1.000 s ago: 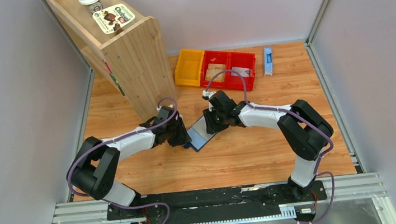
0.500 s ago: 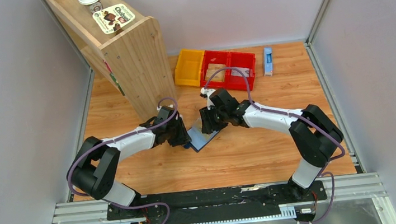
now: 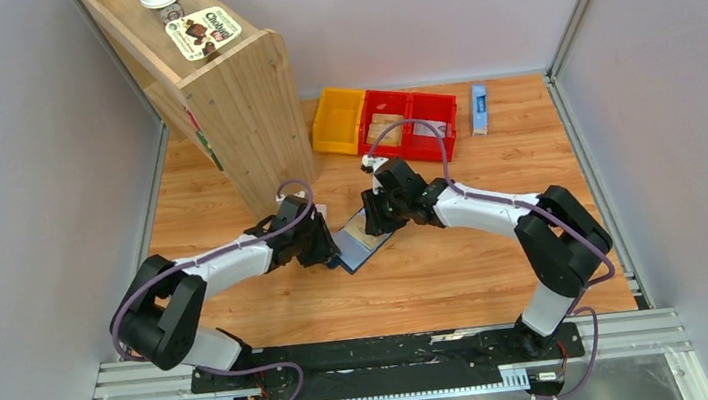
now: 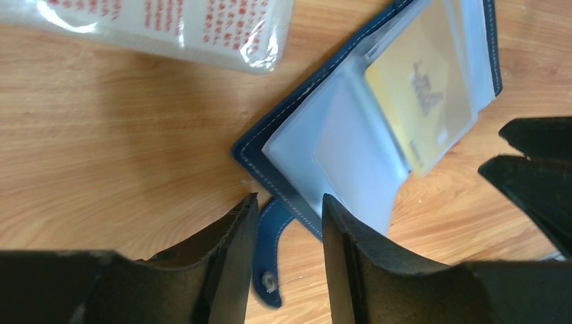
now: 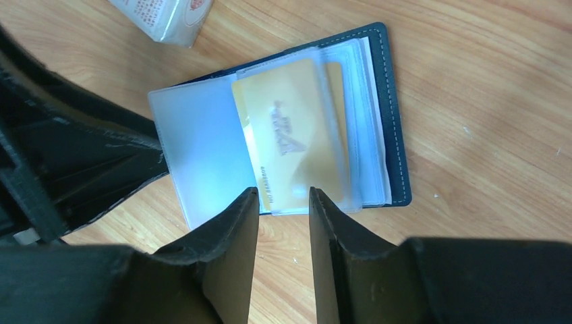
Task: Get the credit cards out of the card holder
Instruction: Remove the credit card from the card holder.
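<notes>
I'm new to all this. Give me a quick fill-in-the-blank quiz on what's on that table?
The navy card holder lies ___ on the table. The credit card showing inside it is ___. The plastic packet beside the holder carries ___ print.
Missing words: open; yellow; red.

Open card holder (image 4: 317,158), yellow card (image 4: 421,101) inside

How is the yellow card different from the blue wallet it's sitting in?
The yellow card is tan-yellow; the blue wallet is navy. The card is smaller, fitting inside the wallet's outline. The card sits in a clear sleeve; the wallet lies open on the table. The wallet has a snap tab; the card has none. Both are flat rectangles.
</notes>
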Robot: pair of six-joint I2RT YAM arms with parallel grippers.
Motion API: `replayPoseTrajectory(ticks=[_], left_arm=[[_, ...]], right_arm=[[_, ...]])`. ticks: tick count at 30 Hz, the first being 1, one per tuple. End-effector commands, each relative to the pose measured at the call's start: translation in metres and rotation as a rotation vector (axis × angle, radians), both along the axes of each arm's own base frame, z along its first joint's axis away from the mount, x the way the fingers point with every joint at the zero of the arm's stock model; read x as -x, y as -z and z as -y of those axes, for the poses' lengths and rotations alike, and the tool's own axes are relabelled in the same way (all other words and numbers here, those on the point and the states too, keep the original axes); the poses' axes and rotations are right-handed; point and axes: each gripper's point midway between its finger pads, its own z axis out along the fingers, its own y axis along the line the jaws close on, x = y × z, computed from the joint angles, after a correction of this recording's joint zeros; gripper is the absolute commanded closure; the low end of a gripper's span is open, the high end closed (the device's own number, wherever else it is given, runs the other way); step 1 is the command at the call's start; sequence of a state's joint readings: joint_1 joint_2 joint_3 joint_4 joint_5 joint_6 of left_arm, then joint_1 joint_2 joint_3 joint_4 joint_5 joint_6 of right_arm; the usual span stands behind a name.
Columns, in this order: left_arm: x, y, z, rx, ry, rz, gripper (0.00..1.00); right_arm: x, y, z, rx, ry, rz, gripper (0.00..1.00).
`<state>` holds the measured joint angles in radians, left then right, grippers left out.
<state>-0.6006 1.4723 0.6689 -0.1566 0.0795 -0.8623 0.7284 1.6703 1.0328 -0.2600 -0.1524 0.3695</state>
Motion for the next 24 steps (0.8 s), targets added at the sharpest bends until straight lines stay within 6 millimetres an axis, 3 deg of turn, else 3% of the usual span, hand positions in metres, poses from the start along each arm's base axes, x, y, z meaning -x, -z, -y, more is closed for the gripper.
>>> replayPoseTrajectory(ticks=[1, 6, 11, 14, 18, 21, 24], left_arm=[[0.014, 0.002, -0.024, -0.072, -0.044, -0.001, 0.48], [0.014, -0.021, -0.045, -0.117, -0.093, 0.082, 0.43], [0.015, -0.057, -0.06, -0.118, -0.145, 0.162, 0.42], [0.002, -0.087, -0.046, -0.004, -0.169, 0.246, 0.42], [-0.015, -0.104, -0.014, 0.16, -0.17, 0.276, 0.42], [-0.027, -0.101, 0.007, 0.241, -0.174, 0.254, 0.42], [-0.035, -0.091, 0.015, 0.272, -0.21, 0.229, 0.42]], right_arm=[[-0.011, 0.013, 0.005, 0.034, 0.044, 0.019, 0.65], [-0.011, 0.021, 0.008, 0.056, 0.051, 0.012, 0.66], [-0.019, 0.006, 0.004, 0.038, 0.045, 0.048, 0.66], [-0.026, 0.005, 0.001, 0.029, 0.051, 0.046, 0.66], [-0.034, 0.01, 0.001, 0.009, 0.074, 0.015, 0.67], [-0.038, 0.017, 0.001, 0.0, 0.086, -0.007, 0.67], [-0.042, 0.022, 0.002, -0.001, 0.099, -0.021, 0.68]])
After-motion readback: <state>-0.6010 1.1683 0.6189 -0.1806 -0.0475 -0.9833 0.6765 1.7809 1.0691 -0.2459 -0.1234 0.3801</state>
